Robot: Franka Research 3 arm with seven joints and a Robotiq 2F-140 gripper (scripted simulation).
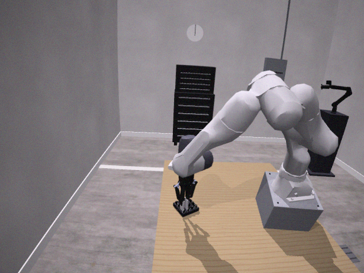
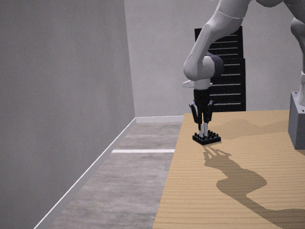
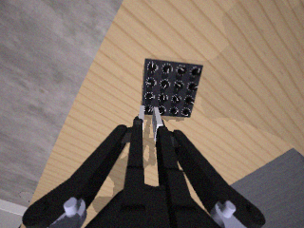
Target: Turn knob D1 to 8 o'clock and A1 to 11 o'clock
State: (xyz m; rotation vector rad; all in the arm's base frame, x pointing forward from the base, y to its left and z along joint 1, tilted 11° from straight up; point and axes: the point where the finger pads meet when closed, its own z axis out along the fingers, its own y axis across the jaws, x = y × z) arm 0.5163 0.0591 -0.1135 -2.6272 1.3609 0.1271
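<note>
The black knob box [image 1: 191,211] [image 2: 209,142] [image 3: 173,77] stands flat on the table, with rows of small black knobs ringed by white marks. My gripper [image 1: 185,207] [image 2: 203,136] [image 3: 147,112] points down, its light fingertips a small gap apart. They stand on either side of a corner knob [image 3: 148,110], at the lower left of the box in the wrist view. The gap looks wider than the knob, so the gripper is narrowly open around it. The printed names, the socket and most white lines are too small to read; the fingertips partly hide the corner knob.
Other knobs stand close beside the fingertips. The wooden table [image 1: 235,235] [image 2: 221,209] [image 3: 237,28] has an edge near the box, on the left in the top and exterior views. The arm's grey base block [image 1: 290,217] [image 2: 296,133] [image 3: 275,190] stands well to the right.
</note>
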